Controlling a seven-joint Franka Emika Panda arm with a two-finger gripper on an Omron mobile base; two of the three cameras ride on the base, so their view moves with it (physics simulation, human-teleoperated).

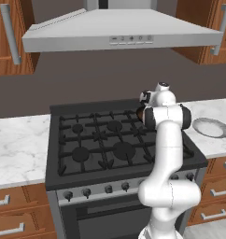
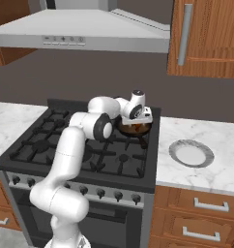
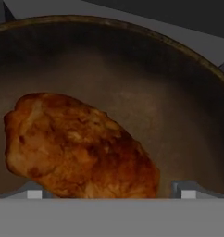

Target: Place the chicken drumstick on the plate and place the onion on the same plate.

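Drumstick [image 3: 79, 146]: orange-brown chicken drumstick, browned and mottled, lying on the floor of the skillet [image 3: 178, 106], thicker end toward the left of the hand view, close under the hand.
Skillet: dark, round, brown-bottomed, standing on the far right burner of the stove [image 2: 51, 140]; its handle points toward the near side.
Gripper [image 3: 111, 192]: lowered into the skillet, one fingertip [image 3: 34, 192] at each side of the drumstick's near edge; jaws spread, but whether they touch the meat cannot be told. In the right base view the hand [image 2: 137, 112] sits directly over the skillet.
Plate [image 2: 191, 153]: round, grey-white, darker raised rim, on the marble counter [image 2: 206, 179] to the right of the stove, well apart from the skillet.
Range hood [image 1: 119, 32]: grey, above the stove.
Cabinets [image 2: 206, 38]: brown wood, upper right of the wall; drawers with metal handles below the counter.
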